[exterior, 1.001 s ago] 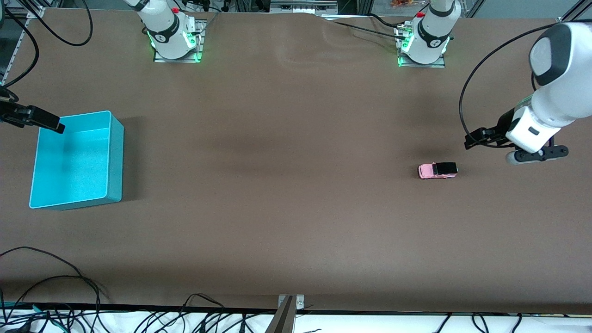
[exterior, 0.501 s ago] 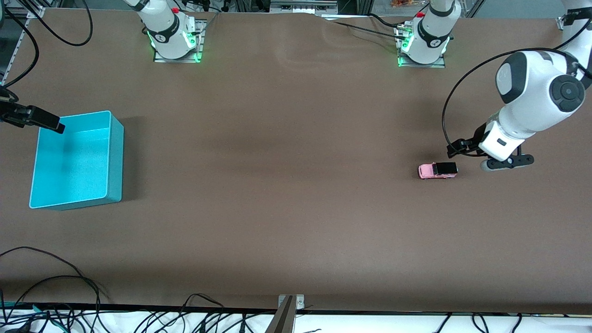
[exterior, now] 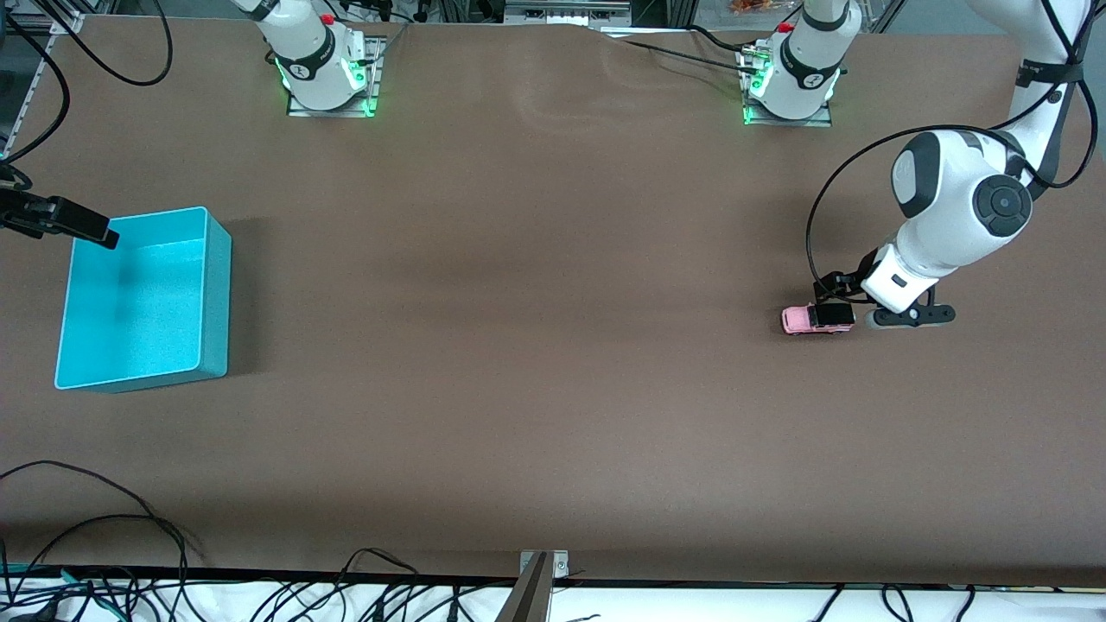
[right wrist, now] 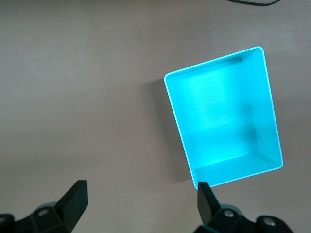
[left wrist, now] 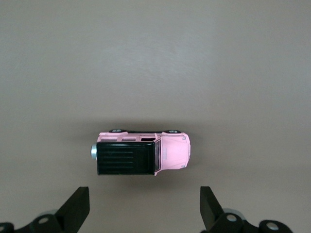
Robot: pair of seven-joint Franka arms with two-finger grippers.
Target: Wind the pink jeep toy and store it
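The left pincer (left wrist: 143, 213) has swung in over the pink jeep toy (exterior: 817, 318), which sits on the worktop (exterior: 536, 345) at the left arm's end; its jaws gape wide, empty, so a grasp looks imminent. The right pincer (right wrist: 138, 206) waits wide and empty by the turquoise bin (exterior: 143, 298). Nothing blocks the way
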